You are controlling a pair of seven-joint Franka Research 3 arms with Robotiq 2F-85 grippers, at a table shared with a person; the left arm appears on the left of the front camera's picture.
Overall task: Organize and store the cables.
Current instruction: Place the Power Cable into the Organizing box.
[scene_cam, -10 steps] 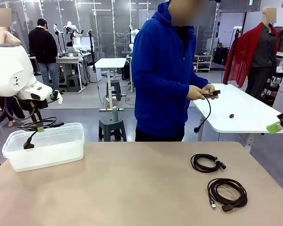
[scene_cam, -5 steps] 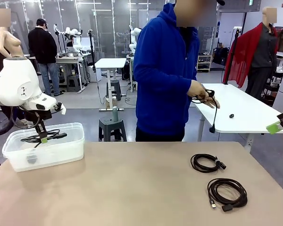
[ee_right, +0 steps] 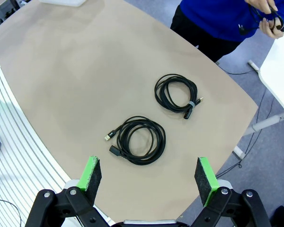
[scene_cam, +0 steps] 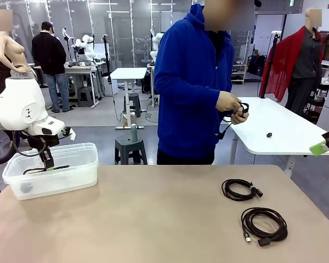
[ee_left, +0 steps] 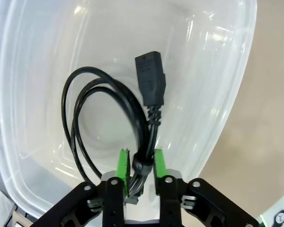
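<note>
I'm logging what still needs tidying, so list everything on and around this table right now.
Loose cables: two, black, table's right side; smaller coil farther, larger coil nearer.
Stored cable: one, black, inside the container.
Held cable: one, black, in the person's hands.
Container: one, clear plastic, table's far left.
Table: one, tan.
Person: one, blue hoodie, far side.
Left gripper: green pads flank the stored cable; grip unclear.
Right gripper: open, facing both coils.
</note>
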